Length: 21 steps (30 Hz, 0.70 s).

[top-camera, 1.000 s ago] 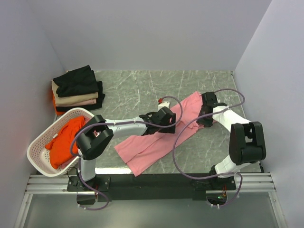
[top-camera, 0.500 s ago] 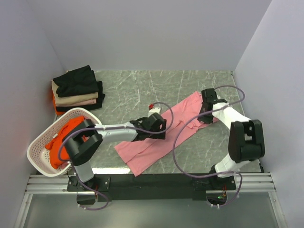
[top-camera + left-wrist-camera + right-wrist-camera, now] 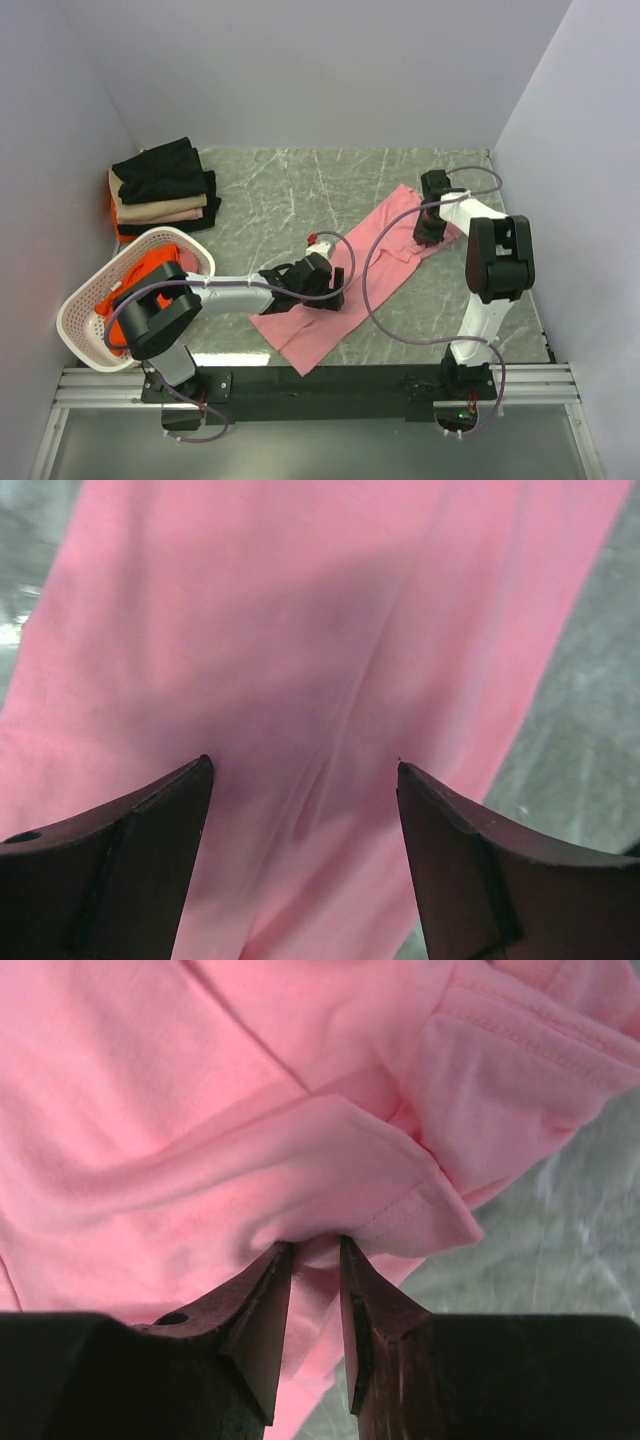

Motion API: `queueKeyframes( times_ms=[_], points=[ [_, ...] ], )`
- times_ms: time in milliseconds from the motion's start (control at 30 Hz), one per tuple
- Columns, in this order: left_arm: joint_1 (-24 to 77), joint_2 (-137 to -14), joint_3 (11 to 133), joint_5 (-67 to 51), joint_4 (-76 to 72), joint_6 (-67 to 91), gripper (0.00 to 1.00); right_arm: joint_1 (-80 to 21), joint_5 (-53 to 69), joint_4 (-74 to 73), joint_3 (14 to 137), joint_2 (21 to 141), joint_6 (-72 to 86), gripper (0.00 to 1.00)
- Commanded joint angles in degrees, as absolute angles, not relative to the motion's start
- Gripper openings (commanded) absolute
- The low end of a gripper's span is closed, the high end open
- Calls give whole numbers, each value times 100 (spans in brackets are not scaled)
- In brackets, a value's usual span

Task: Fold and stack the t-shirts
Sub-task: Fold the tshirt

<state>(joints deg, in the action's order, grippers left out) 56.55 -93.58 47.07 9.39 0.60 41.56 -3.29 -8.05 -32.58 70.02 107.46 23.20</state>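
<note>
A light pink t-shirt (image 3: 375,258) lies folded into a long strip across the table, from the near middle to the far right. My left gripper (image 3: 322,290) hovers open just above its near half; the wrist view shows pink cloth (image 3: 300,660) between the spread fingers. My right gripper (image 3: 428,228) is at the strip's far end, shut on a fold of the pink shirt (image 3: 310,1190) beside its hemmed sleeve. A stack of folded shirts (image 3: 163,188), black on top with beige and pink below, sits at the far left. An orange-red shirt (image 3: 142,288) lies in the basket.
A white perforated basket (image 3: 85,300) stands at the near left, tilted, touching the left arm. Grey walls close in the table on the left, back and right. The marbled table top (image 3: 290,190) shows around the strip.
Both arms shifted the pink shirt: the left gripper slid back toward the near left along the strip, and the right gripper moved its end farther away.
</note>
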Motion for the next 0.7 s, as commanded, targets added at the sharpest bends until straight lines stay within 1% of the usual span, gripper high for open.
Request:
queueKeyframes(
  times_ms=[0,133,267,400,467,600,667],
  points=[
    [5844,-9387,4570,343,-298,4429,80,-246,-853,-3295,7496,11318,2171,33],
    [6003,-9439,4605,45,-553,4710,80,-246,-958,-3673,8495,11812,1987,33],
    [6161,-9799,4807,-342,-948,4843,80,-246,-835,-4077,9508,12391,1776,33],
    [6310,-10247,5351,-781,-1264,4922,80,-264,-564,-4499,10719,12813,1609,33],
    [6363,-10423,5554,-940,-1336,4931,80,-290,-388,-4561,11081,12989,1547,33],
    [6381,-10521,6116,-766,-1021,4834,80,-369,122,-4780,12064,13262,1442,36],
    [6372,-10442,6353,-581,-819,4703,80,-413,307,-4869,12286,13280,1433,36]
  ],
)
